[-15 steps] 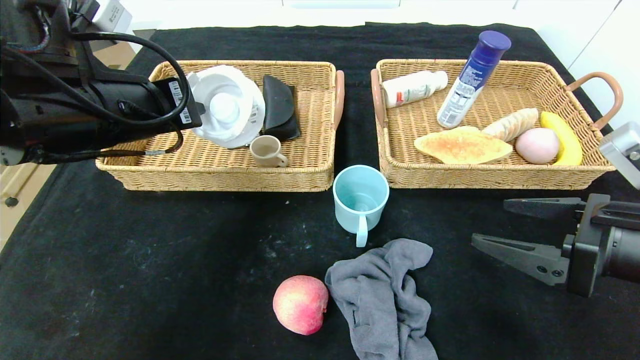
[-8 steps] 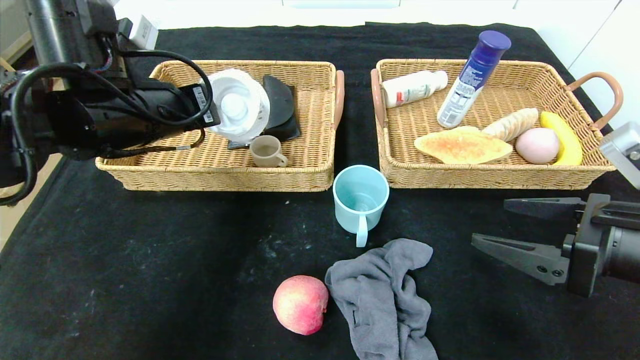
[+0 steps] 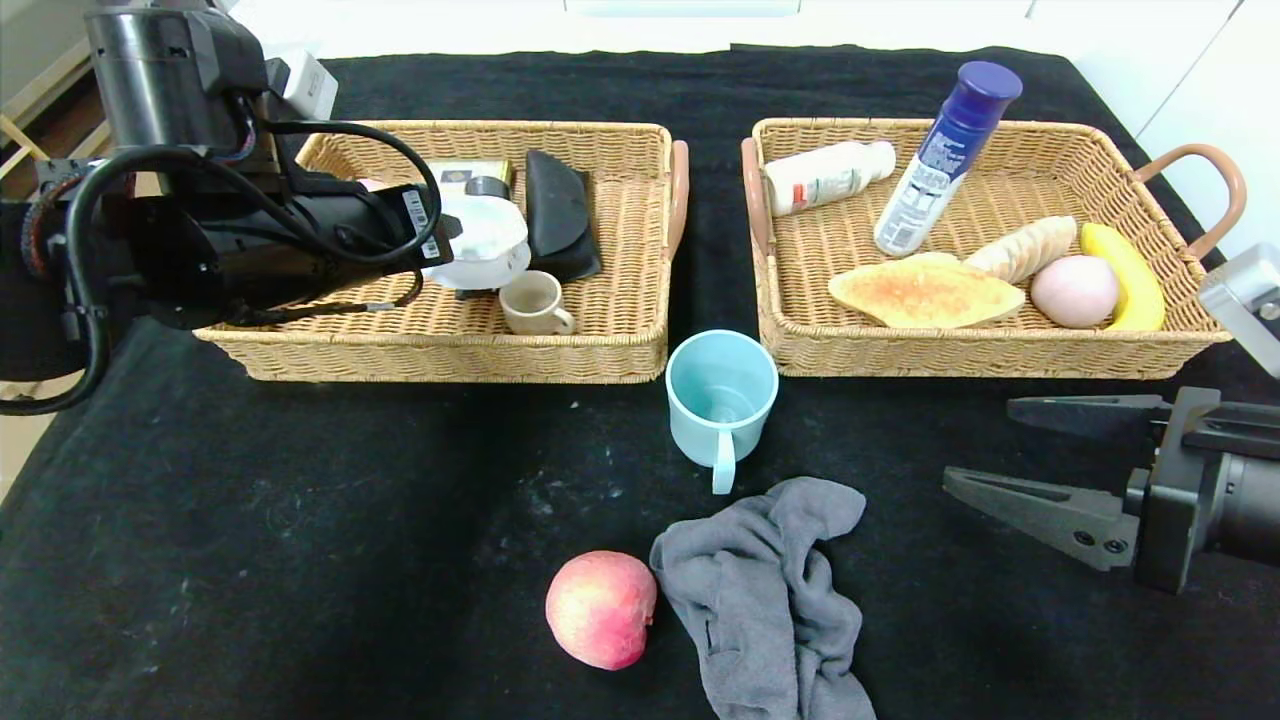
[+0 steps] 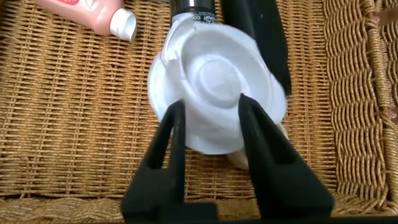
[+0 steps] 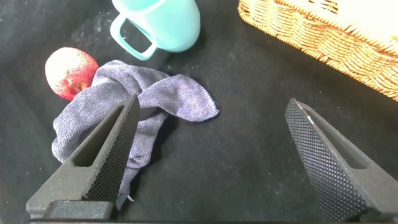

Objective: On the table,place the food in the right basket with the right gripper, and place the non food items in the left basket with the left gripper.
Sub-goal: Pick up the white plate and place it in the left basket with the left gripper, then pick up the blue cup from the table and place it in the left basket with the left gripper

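Head view: the peach (image 3: 601, 608) lies near the front edge of the table (image 3: 300, 520), touching a grey cloth (image 3: 770, 600), its crease facing the cloth. The left gripper (image 3: 470, 245) reaches level over the left basket (image 3: 440, 350). The right gripper (image 3: 1010, 450), fingers spread wide and empty, points leftward before the right basket (image 3: 1000, 355).

Left wrist view: its fingers (image 4: 171, 137), part spread, straddle a white lid (image 4: 217, 93).

Right wrist view: the cloth lies by the left finger.

I see both baskets (image 3: 620, 340) (image 3: 1000, 355) as rough woven wicker, table (image 3: 300, 520) w/ matt black cloth. Rag (image 3: 770, 590) is soft grey fabric, mug (image 3: 720, 395) smooth plastic-looking. Right gripper (image 5: 211, 155) fingers (image 5: 99, 162): matt black, knurled pads. White lid (image 4: 214, 87) smooth plastic.
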Robot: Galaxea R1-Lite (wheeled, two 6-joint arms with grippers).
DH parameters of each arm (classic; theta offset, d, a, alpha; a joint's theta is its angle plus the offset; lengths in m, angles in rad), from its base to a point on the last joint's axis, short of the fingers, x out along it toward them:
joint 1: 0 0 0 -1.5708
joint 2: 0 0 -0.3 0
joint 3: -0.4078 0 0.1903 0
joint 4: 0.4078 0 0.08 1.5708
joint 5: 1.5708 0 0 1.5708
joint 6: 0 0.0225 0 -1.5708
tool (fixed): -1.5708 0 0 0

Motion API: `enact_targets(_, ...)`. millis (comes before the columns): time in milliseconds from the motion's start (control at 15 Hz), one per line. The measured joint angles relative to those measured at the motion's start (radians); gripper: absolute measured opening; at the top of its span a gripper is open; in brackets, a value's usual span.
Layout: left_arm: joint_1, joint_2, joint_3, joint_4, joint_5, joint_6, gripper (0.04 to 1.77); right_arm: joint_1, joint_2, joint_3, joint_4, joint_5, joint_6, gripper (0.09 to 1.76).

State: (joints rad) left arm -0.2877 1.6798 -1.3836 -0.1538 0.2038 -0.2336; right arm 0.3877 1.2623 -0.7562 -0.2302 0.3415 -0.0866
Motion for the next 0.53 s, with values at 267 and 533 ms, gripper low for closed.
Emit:
enact_targets(267,-0.004,-0.003,0.006,0.001,0.001,0.0,1.12,0.0,0.0,0.0,0.0,0.001,0.0,1.71)
enact_targets(533,-0.011,-0.027,0.026,0.002,0.0,-0.001,1.36,0.0,-0.001,0.0,0.0,0.001,0.0,1.71)
